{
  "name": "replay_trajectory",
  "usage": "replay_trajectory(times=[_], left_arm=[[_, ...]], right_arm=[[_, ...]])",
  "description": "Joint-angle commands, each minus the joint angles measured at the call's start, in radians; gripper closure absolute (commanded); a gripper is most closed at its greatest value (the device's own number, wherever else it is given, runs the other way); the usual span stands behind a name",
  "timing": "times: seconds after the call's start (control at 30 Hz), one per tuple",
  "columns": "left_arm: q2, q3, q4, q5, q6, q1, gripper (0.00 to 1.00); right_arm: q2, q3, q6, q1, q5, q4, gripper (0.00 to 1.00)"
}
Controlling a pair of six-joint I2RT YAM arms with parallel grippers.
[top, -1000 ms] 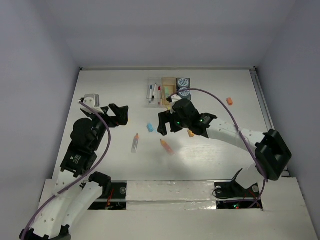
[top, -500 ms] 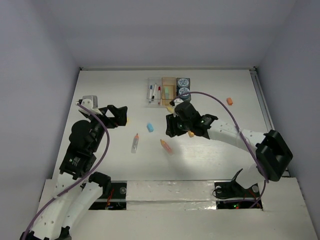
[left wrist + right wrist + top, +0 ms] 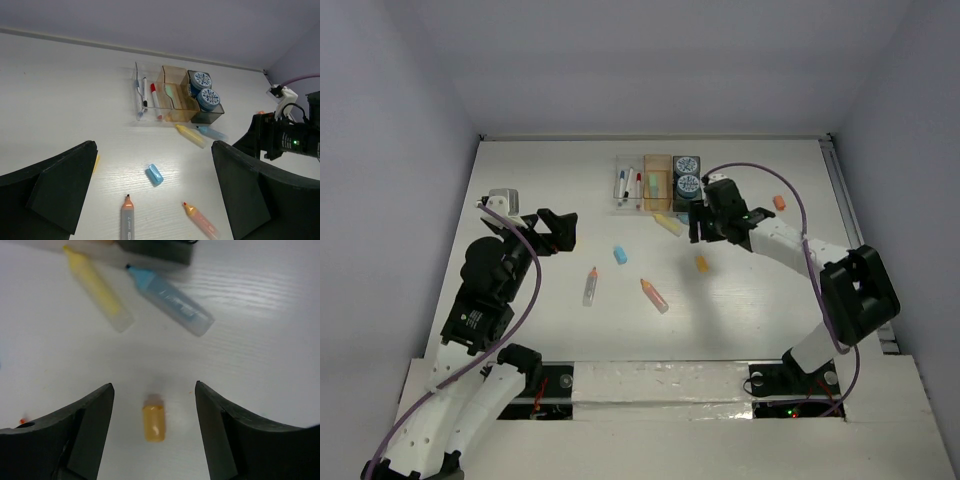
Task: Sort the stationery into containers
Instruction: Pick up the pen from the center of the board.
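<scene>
Right wrist view: my right tool [image 3: 153, 390] is wide apart, with a small orange cap [image 3: 153, 424] lying on the table [image 3: 260, 365] below it. My left tool [image 3: 154, 147] is apart too.

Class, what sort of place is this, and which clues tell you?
Probably a robot lab test cell: a white table boxed in by grey walls, a left arm and right arm bolted at its near edge, and loose markers near three bins.
</scene>
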Motion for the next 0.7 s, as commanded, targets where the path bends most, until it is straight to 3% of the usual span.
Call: replay_trajectory(times=[0.0,0.23,0.47,0.67], left_arm=[[0.013,-0.006,0.042,0.025,-0.005,0.004,0.01],[0.033,-0.006,0.048,0.043,-0.007,-0.006,0.01],[0.036,-0.005,0.049,0.049,-0.004,-0.006,0.01],[0.044,-0.006,0.056,0.049,-0.004,-0.006,0.01]], right_arm=[[0.028,-0.033,-0.14,-0.086,-0.105,0.177,0.27],[0.149,0.008,-0.269,-0.209,-0.349,0.263,0.24],[0.29,0.192,-0.4,-0.219,-0.329,0.131,0.23],[0.358,0.241,-0.411,-0.219,-0.329,0.068,0.23]])
